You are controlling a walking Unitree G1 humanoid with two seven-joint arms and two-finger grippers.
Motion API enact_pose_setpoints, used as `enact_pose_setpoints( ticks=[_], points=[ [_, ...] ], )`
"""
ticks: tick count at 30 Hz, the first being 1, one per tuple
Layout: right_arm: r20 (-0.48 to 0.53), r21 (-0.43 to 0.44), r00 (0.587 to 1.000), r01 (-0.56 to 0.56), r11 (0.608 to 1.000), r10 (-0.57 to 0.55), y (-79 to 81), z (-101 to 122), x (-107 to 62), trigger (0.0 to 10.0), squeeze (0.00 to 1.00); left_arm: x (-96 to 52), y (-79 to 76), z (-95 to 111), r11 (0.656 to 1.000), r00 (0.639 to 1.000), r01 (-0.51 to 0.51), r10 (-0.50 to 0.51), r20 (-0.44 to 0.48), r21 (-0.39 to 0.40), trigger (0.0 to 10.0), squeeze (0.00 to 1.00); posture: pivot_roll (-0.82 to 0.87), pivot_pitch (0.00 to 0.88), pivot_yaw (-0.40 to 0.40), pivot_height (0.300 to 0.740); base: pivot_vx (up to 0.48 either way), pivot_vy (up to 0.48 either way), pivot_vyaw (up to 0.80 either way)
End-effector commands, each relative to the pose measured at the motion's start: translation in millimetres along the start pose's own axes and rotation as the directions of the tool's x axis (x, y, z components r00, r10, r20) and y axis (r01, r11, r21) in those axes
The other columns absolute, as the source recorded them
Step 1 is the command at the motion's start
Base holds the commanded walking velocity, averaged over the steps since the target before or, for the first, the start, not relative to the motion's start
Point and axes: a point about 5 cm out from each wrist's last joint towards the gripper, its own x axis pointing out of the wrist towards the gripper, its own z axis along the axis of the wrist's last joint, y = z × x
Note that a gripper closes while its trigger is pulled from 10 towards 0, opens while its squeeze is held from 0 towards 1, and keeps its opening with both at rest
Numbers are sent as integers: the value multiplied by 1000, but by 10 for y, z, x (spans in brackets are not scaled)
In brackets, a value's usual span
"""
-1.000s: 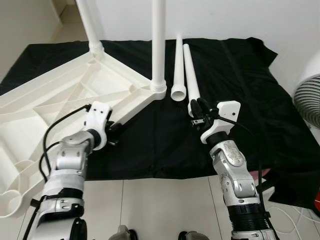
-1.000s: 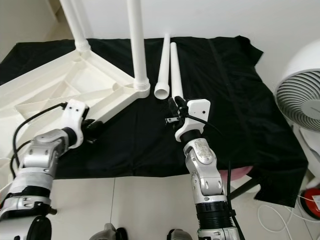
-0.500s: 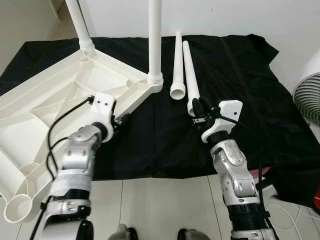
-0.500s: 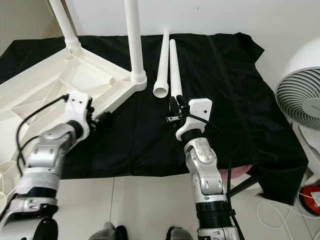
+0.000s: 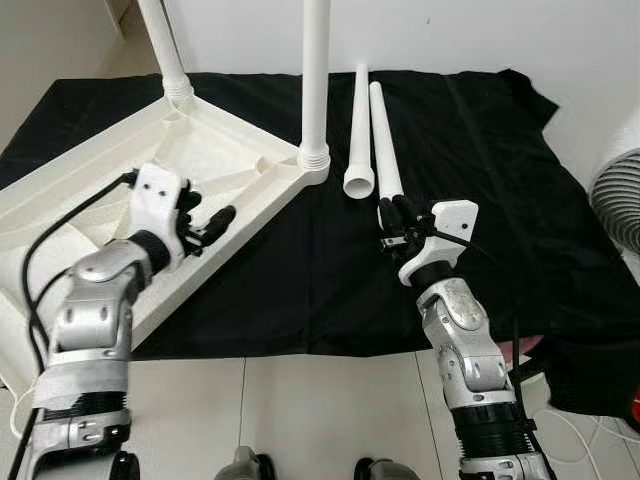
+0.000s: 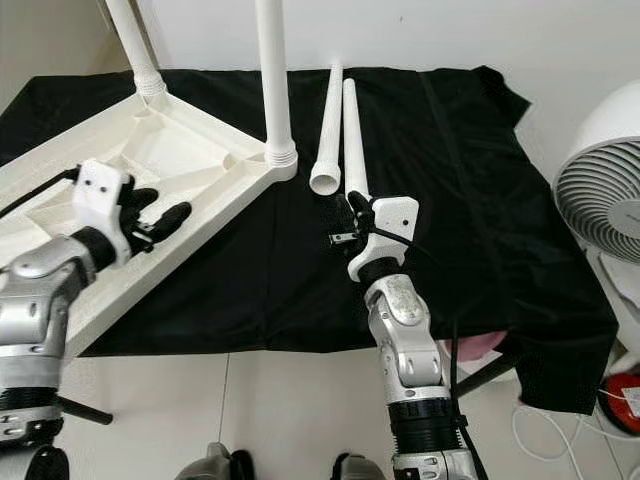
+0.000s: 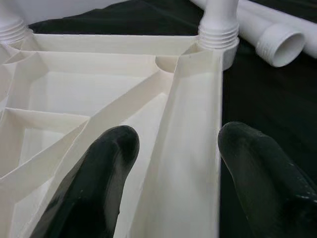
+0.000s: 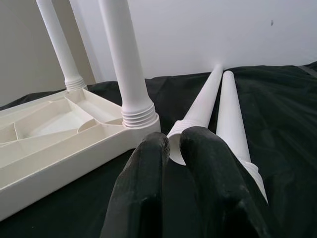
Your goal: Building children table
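The white children's tabletop (image 5: 120, 190) lies upside down on a black cloth (image 5: 470, 170) spread over a table; two white legs (image 5: 316, 80) stand upright in its corner sockets. The left claw (image 7: 171, 163) is open, its two fingers (image 7: 104, 173) over the ribbed underside of the tabletop, near the rim; the inner pad is clear of the rim wall, but whether the outer one touches it cannot be told. The nearer fitted leg stands ahead of this claw, along the same rim. The right claw (image 8: 171, 144) is closed on nothing, fingers pressed together, held over the cloth; two loose legs (image 5: 372, 140) lie side by side just ahead of it, threaded ends toward the claw. A white fan (image 6: 600, 190) stands well off to the right claw's outer side.
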Motion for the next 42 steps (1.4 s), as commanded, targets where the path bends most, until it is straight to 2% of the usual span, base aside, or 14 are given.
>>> enact_pose_setpoints(
  ticks=[1,4,5,8,13,14,16,18,23,26,27,33,38,42],
  points=[
    [1,-1,1000,-14,1000,14,27,-4,13,10000,0,-90,130,-61,998,997,-51,52,-53,33,10000,0,-42,103,49,740,0,0,0],
    [2,-2,1000,-10,1000,10,17,-2,15,10000,0,-271,471,-220,972,953,-190,217,-209,140,10000,0,-42,106,50,740,0,0,0],
    [2,-2,1000,-10,1000,10,17,-2,15,10000,0,-271,471,-220,972,953,-190,217,-209,140,10000,0,-42,106,50,740,0,0,0],
    [3,-4,1000,-7,1000,7,9,1,17,10000,0,-409,643,-296,946,907,-247,302,-293,209,10000,0,-47,108,51,740,0,0,0],
    [5,-5,1000,-3,1000,3,-2,5,17,10000,0,-513,745,-334,929,877,-267,344,-335,256,10000,0,-46,109,51,740,0,0,0],
    [7,-8,1000,-2,1000,2,-10,7,22,10000,0,-585,769,-402,926,856,-240,343,-386,291,10000,0,-46,111,50,740,0,0,0],
    [7,-9,1000,-3,1000,3,-12,9,23,10000,0,-602,763,-428,927,851,-224,337,-403,301,10000,0,-46,111,50,740,0,0,0],
    [8,-11,1000,-2,1000,2,-19,12,23,10000,0,-632,707,-480,933,849,-143,287,-443,331,10000,0,-46,113,49,740,0,0,0],
    [8,-13,1000,-1,1000,1,-25,14,26,10000,0,-642,638,-528,940,848,-70,232,-476,333,10000,0,-48,112,48,740,0,0,0],
    [9,-14,1000,0,1000,0,-31,18,26,10000,0,-594,452,-582,949,857,43,125,-500,311,10000,0,-51,110,47,740,0,0,0],
    [9,-14,1000,0,1000,0,-31,18,26,10000,0,-594,452,-582,949,857,43,125,-500,311,10000,0,-51,110,47,740,0,0,0],
    [12,-15,1000,2,1000,-2,-36,23,31,10000,0,-435,238,-574,955,876,101,48,-480,280,10000,0,-52,109,48,740,0,0,0],
    [12,-15,1000,7,1000,-7,-39,23,24,10000,0,-262,-49,-565,958,892,174,-55,-450,228,10000,0,-59,109,57,740,0,0,0],
    [13,-15,1000,10,1000,-10,-40,21,25,10000,0,-201,-141,-565,959,896,184,-73,-439,215,10000,0,-59,109,57,740,0,0,0]
  ],
)
